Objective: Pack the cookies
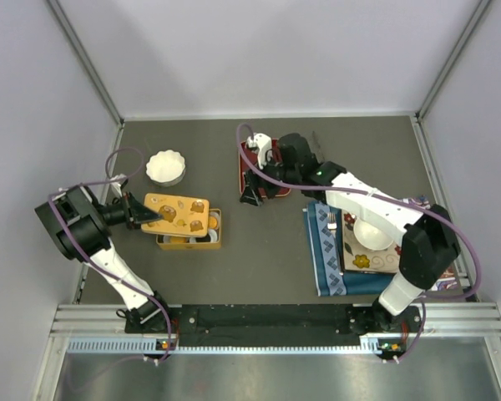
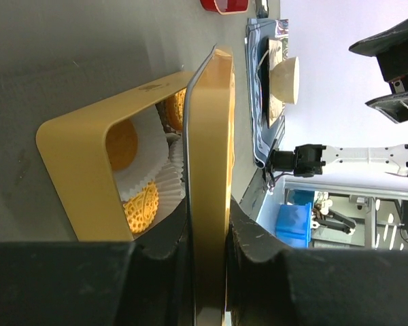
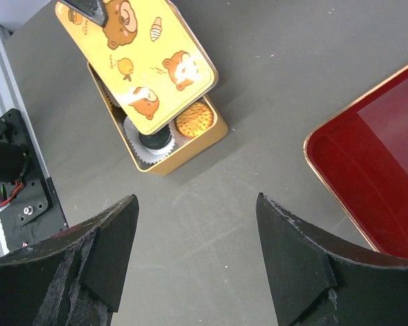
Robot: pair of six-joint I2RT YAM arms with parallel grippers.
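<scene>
A yellow tin box (image 1: 189,243) sits on the table left of centre, with cookies in white paper cups inside. My left gripper (image 1: 142,213) is shut on the edge of the tin's yellow bear-printed lid (image 1: 175,209) and holds it tilted over the box, partly covering it. In the left wrist view the lid (image 2: 211,163) runs edge-on between my jaws, and two orange cookies (image 2: 142,206) show in the box (image 2: 71,159). The right wrist view shows one orange cookie (image 3: 194,117) and the black cookie (image 3: 153,141) below the lid (image 3: 143,61). My right gripper (image 3: 196,198) is open and empty over bare table.
A red tray (image 1: 252,167) lies under the right wrist, its corner also in the right wrist view (image 3: 381,156). An empty white fluted cup (image 1: 165,167) stands behind the tin. At the right a blue cloth (image 1: 326,255) carries a fork (image 1: 331,220) and a white bowl (image 1: 371,234).
</scene>
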